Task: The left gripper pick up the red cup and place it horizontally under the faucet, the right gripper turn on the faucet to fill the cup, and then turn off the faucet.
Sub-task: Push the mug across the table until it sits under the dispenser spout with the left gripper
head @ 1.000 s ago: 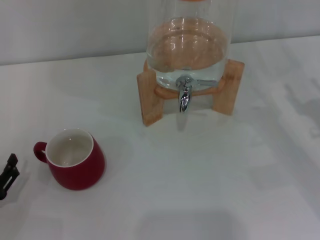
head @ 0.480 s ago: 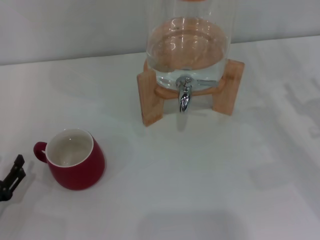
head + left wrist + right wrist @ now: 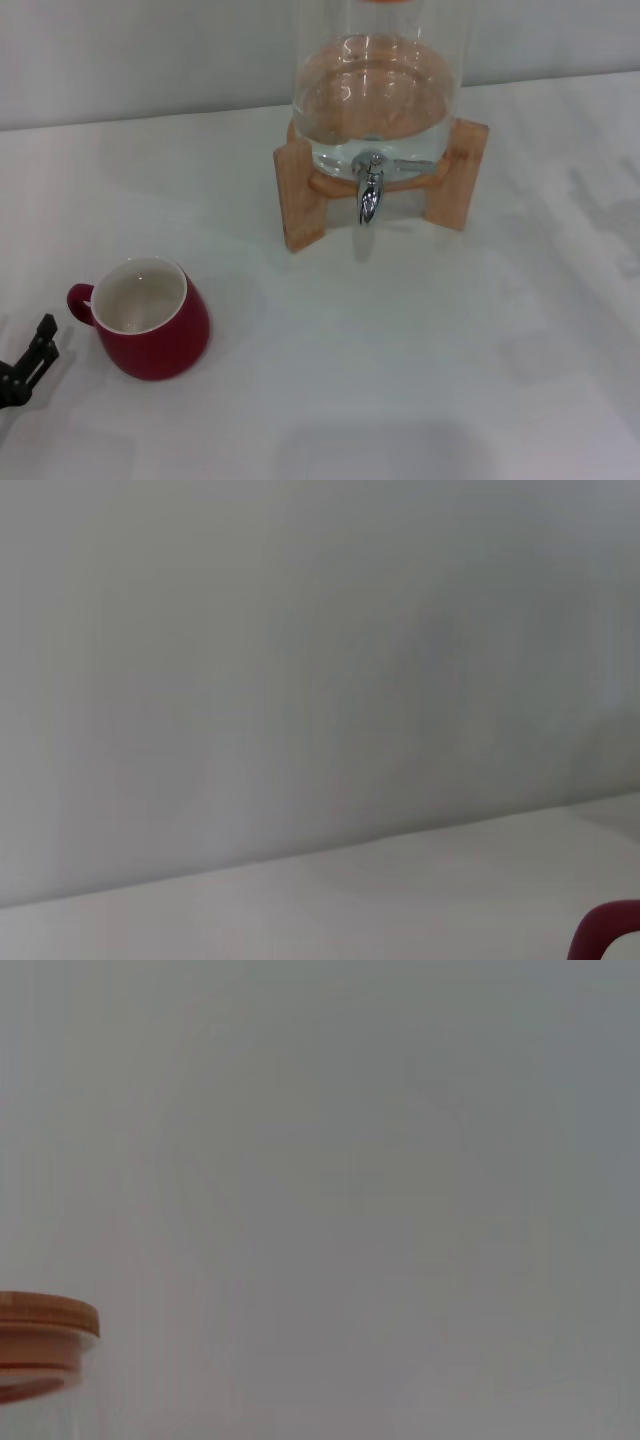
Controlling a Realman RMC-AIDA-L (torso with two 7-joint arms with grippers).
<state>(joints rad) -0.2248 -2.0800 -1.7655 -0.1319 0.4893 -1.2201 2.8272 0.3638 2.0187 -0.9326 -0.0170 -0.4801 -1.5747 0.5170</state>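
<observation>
The red cup (image 3: pixel 152 322) stands upright on the white table at the lower left of the head view, white inside, its loop handle pointing left. A black part of my left gripper (image 3: pixel 30 362) pokes in at the left edge, just left of the handle and apart from it. The left wrist view catches only a curved bit of the red cup (image 3: pixel 607 933) low on the table. The chrome faucet (image 3: pixel 369 192) hangs from the front of the glass dispenser (image 3: pixel 376 90), well to the cup's far right. My right gripper is out of view.
The dispenser holds water and rests on a wooden stand (image 3: pixel 300 195) at the back centre. Its wooden lid (image 3: pixel 45 1328) shows in the right wrist view. A pale wall runs behind the table (image 3: pixel 420 360).
My left gripper has crept a little to the right, closer to the cup's handle. The cup and the dispenser have not moved.
</observation>
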